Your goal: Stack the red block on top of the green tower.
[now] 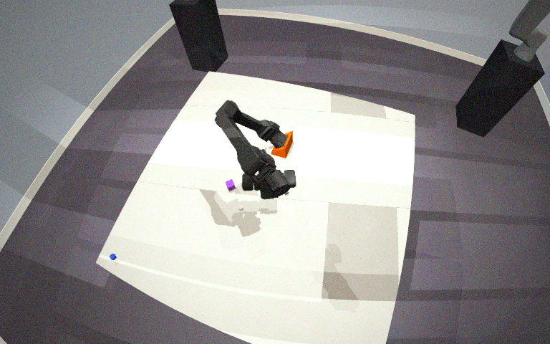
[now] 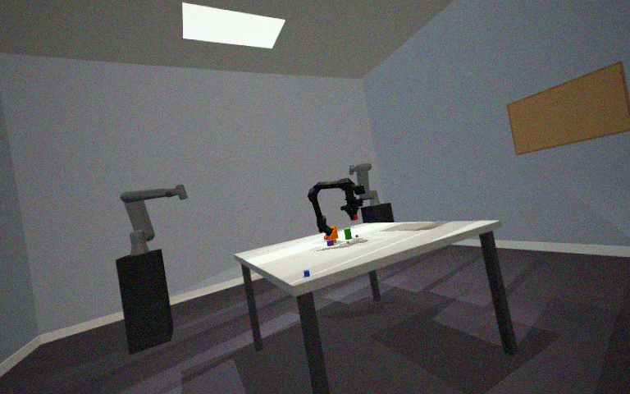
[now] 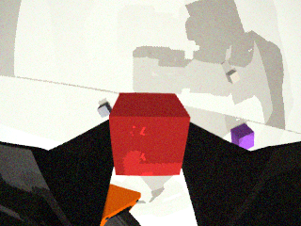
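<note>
A red block [image 2: 354, 217] [image 3: 150, 137] is held between the fingers of my gripper [image 2: 353, 214] [image 3: 147, 123], which is shut on it. The block hangs well above the table, and in the exterior view it is higher than the green tower and slightly to its right. The green tower [image 2: 347, 233] stands upright on the table. It is hidden in the top view, where the arm covers that area, and does not show in the wrist view.
A purple block [image 1: 230, 185] [image 2: 330, 243] [image 3: 242, 137] lies near my arm's orange base [image 1: 283, 153] [image 3: 119, 202]. A yellow piece [image 2: 334, 240] shows beside it. Small grey [image 3: 103, 109] and beige [image 3: 232, 75] pieces lie nearby. A blue block [image 1: 113, 256] [image 2: 306, 272] lies near a table corner.
</note>
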{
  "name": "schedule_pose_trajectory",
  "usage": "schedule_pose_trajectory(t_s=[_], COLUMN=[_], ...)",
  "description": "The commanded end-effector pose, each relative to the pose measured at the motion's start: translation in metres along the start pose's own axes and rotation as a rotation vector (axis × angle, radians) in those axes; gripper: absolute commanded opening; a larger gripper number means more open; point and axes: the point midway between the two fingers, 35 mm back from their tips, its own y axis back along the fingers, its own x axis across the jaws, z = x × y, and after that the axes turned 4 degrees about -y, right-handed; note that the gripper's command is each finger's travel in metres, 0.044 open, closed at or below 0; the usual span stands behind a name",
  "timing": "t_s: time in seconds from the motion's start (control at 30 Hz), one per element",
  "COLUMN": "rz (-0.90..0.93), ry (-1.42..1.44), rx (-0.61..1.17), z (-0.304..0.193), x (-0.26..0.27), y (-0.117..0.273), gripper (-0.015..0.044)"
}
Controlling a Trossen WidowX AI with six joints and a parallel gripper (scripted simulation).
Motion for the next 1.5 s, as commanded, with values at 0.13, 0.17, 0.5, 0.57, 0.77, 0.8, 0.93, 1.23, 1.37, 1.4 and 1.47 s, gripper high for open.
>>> schedule_pose_trajectory(t_s=[0.13, 0.17, 0.5, 0.57, 0.77, 0.8, 0.93, 1.23, 1.37, 1.4, 1.47], rz=[0.006, 0.006, 0.003, 0.002, 0.002, 0.002, 0.002, 0.001, 0.001, 0.001, 0.001], ry=[-0.006, -0.006, -0.005, -0.005, -0.005, -0.005, -0.005, -0.006, -0.006, -0.006, -0.006], rx=[-0.001, 0.0, 0.003, 0.004, 0.003, 0.003, 0.003, 0.003, 0.003, 0.003, 0.003], z=[-0.032, -0.036, -0.077, -0.082, -0.082, -0.082, -0.081, -0.082, -0.082, -0.082, -0.082], x=[0.004, 0.004, 0.006, 0.006, 0.005, 0.005, 0.005, 0.005, 0.005, 0.005, 0.005], y=[0.0, 0.0, -0.007, -0.008, -0.024, -0.026, -0.031, -0.057, -0.057, -0.057, -0.057], gripper=[0.0, 0.0, 0.0, 0.0, 0.0, 0.0, 0.0, 0.0, 0.0, 0.0, 0.0])
